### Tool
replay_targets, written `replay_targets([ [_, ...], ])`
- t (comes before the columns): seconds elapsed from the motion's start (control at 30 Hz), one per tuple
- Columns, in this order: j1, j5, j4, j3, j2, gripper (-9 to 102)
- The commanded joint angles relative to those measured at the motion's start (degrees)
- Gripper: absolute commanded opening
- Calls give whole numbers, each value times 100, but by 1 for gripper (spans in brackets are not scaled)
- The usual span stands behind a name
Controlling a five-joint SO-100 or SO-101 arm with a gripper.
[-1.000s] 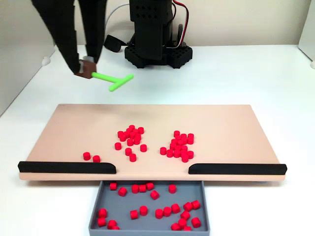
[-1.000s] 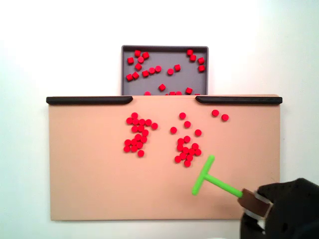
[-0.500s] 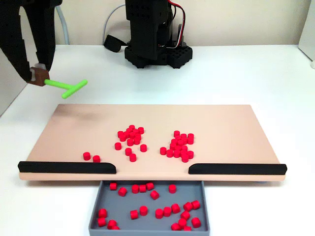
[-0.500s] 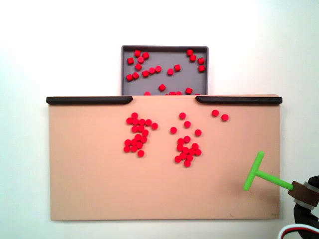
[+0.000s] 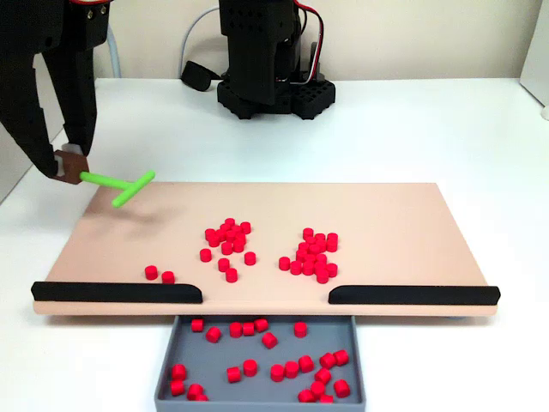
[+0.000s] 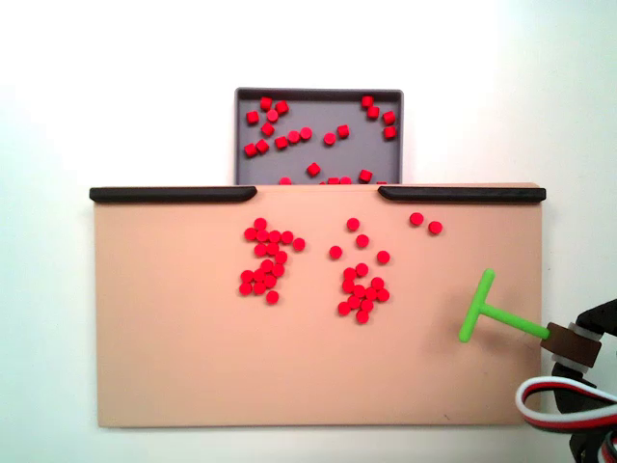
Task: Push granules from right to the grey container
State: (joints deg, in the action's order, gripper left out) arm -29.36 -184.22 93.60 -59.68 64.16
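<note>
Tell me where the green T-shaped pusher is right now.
The green pusher is held in the gripper, over the tan board's right edge in the top-down fixed view, just right of the nearer granules cluster.

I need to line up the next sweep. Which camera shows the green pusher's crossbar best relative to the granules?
The top-down fixed view: the green pusher lies flat in plan, its crossbar clear of the granules toward the board's right edge. The front fixed view shows the pusher foreshortened at the far left corner, so its gap to the granules is harder to judge.

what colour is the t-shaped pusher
Bright green pusher, clearest in the fixed view from above, over the tan board.
</note>
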Motion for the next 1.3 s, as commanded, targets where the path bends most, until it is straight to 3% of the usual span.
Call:
replay_targets([
  [0.0,53,-3902,-35,422,-88,0],
  [1.27,334,-3656,-316,1529,-1441,0],
])
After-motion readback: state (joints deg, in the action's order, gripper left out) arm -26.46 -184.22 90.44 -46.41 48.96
